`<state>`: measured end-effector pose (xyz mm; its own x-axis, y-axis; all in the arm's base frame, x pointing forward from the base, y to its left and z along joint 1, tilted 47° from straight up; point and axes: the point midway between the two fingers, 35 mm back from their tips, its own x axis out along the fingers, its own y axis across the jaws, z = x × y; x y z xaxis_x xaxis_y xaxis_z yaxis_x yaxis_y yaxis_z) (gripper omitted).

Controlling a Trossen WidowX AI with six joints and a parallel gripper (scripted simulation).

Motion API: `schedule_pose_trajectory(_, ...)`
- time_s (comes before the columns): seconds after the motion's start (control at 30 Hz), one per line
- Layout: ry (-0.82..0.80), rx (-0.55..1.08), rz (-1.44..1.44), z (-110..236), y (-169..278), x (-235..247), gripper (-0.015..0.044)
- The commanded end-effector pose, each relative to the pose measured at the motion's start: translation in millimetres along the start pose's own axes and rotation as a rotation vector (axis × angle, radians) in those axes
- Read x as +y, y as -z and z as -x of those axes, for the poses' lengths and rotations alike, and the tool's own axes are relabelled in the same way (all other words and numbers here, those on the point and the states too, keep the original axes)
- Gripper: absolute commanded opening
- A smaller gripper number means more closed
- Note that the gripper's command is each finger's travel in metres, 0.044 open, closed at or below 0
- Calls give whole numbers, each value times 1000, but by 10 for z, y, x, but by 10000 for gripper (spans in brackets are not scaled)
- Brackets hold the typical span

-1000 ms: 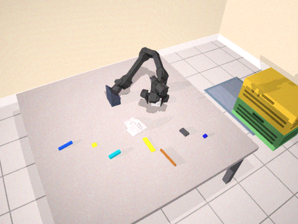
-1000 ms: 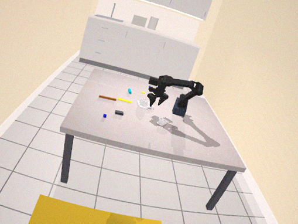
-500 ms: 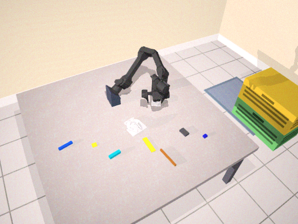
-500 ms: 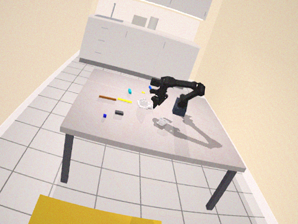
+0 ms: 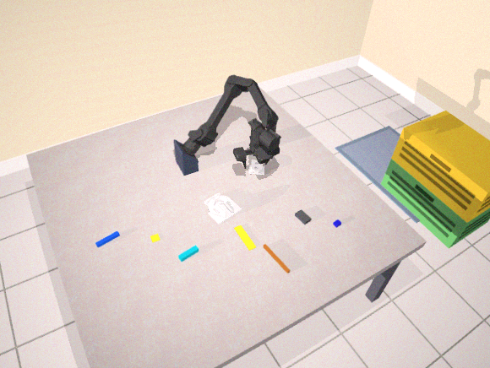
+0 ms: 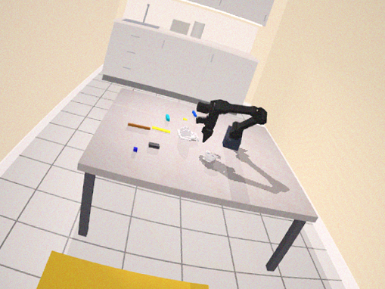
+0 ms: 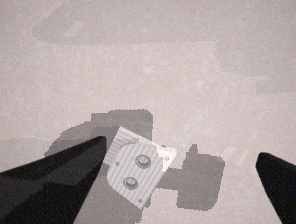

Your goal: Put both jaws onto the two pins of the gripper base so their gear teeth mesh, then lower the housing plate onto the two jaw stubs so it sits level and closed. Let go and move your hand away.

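Note:
The white housing plate (image 5: 256, 170) (image 6: 210, 156) (image 7: 131, 171) lies on the table, turned at an angle, with two round bosses or holes showing in the wrist view. My gripper (image 5: 254, 165) (image 6: 205, 140) (image 7: 179, 151) is open and empty above it. In the wrist view the plate is nearer the left finger than the right. The white gripper base (image 5: 218, 216) (image 6: 187, 134) lies apart from the plate, farther from the arm's base. Curved white shapes show on it, seemingly the jaws; whether both sit on the pins or their teeth mesh is too small to tell.
Around the base lie a yellow bar (image 5: 245, 237) (image 6: 160, 130), an orange bar (image 5: 276, 258) (image 6: 139, 126), a cyan bar (image 5: 188, 253), a blue bar (image 5: 107, 239), a small yellow block (image 5: 155, 238), a dark block (image 5: 302, 217) and a blue cube (image 5: 337, 224).

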<state>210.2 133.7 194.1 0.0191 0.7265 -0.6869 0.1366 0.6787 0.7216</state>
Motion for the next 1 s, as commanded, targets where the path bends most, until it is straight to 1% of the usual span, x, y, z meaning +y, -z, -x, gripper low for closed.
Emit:
schedule_pose_trajectory(0.0, 3, 2, 82, 6, 49, 16, 440)
schedule_pose_trajectory(0.97, -10, 14, 671, 48, 377, 160, 440)
